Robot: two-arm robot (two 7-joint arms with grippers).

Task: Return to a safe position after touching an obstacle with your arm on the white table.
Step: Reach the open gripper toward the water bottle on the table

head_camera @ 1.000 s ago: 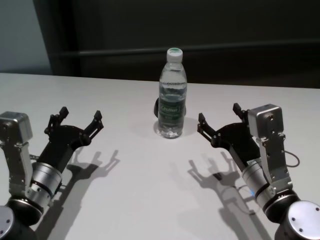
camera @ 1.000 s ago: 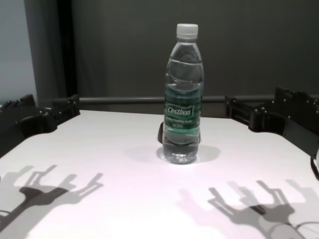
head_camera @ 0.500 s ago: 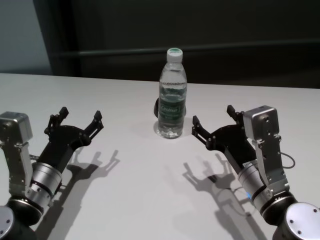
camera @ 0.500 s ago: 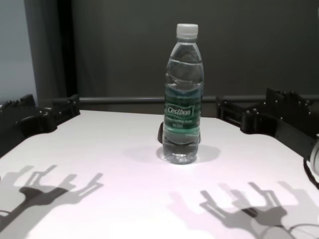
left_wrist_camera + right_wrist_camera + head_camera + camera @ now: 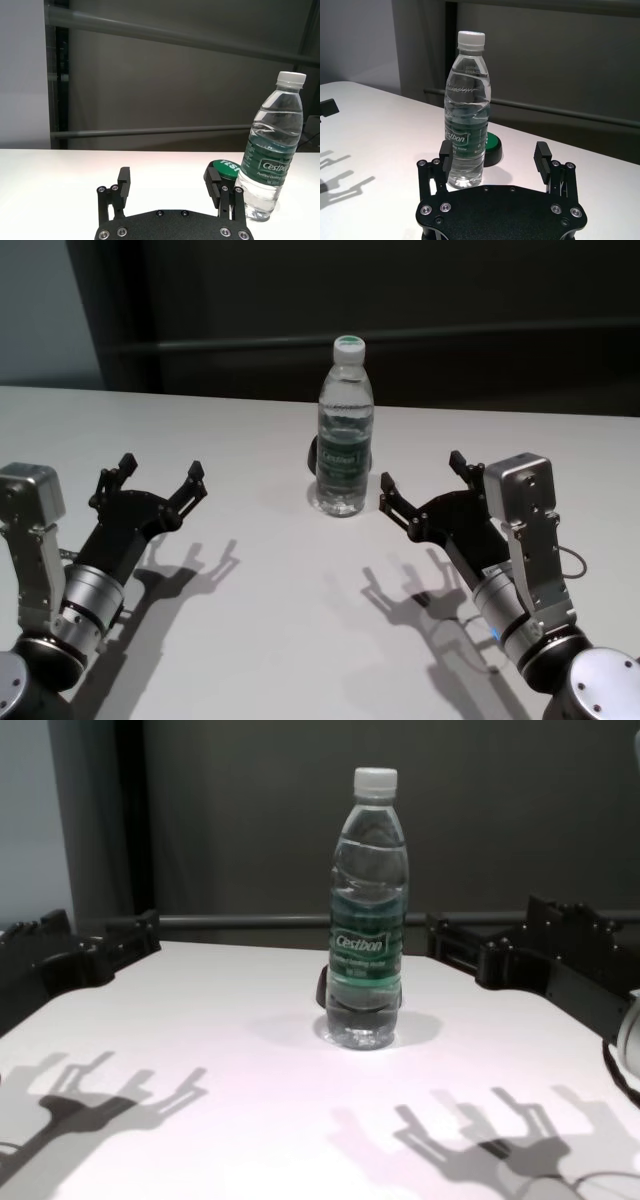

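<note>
Bottle: tall clear plastic water bottle [image 5: 345,430] with white cap and green label stood upright mid white table [image 5: 270,620], 12 o'clock from the robot. Looked tall and tippy; judged best brushed low on the body. Right gripper [image 5: 421,487] spread wide, empty, just beside it at 3 o'clock. Left gripper [image 5: 156,478] wide, empty, well apart at 9 o'clock. Open tabletop nearside for retreat.
</note>
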